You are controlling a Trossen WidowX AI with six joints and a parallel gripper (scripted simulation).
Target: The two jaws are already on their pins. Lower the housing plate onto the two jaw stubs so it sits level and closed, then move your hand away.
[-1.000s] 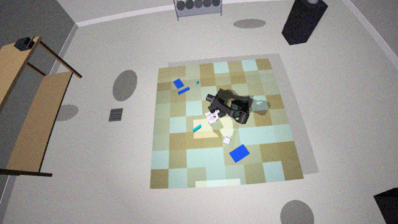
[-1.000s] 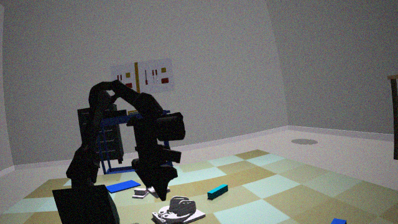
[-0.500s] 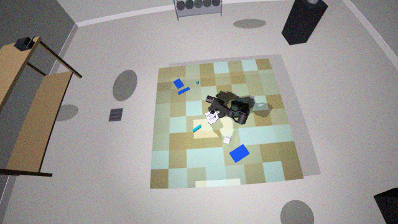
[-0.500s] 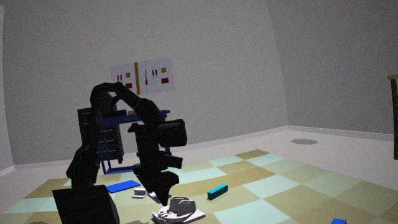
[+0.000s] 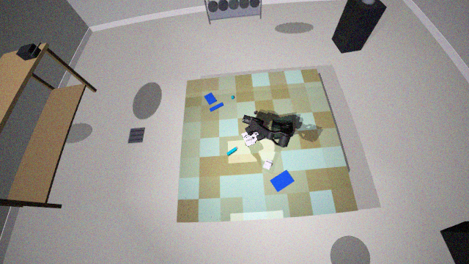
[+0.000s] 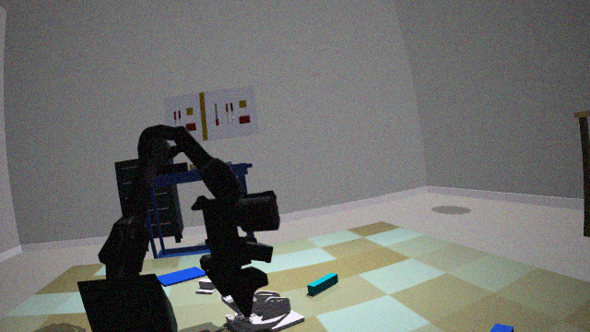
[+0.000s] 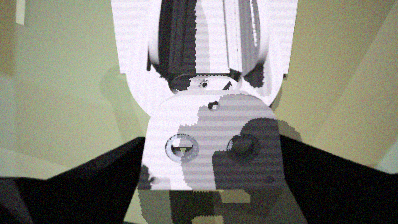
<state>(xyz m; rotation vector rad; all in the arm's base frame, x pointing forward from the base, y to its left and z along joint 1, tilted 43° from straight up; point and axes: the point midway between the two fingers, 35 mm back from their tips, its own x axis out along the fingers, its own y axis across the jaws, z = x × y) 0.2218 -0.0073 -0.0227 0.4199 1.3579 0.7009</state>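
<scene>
The white housing plate (image 7: 162, 117) spans the space between the two black fingers in the wrist view. My gripper (image 7: 209, 142) (image 6: 248, 315) is shut on it by its side edges, low at the near end of the white base (image 7: 120, 30) (image 6: 293, 319). Something shows inside the plate's left hole (image 7: 182, 148); the right hole (image 7: 242, 145) is in dark shadow. The two long jaws (image 7: 176, 40) (image 6: 277, 305) lie on the base beyond the plate. The stubs under the plate are hidden. I cannot tell if the plate is fully seated.
A small white part (image 5: 267, 164) (image 6: 206, 284) and a large blue plate (image 5: 282, 180) (image 6: 181, 276) lie to one side. A cyan bar (image 5: 232, 150) (image 6: 323, 284) lies near the base. A blue block (image 5: 210, 98), a blue bar (image 5: 216, 107) and a small cyan piece (image 5: 232, 97) lie farther off.
</scene>
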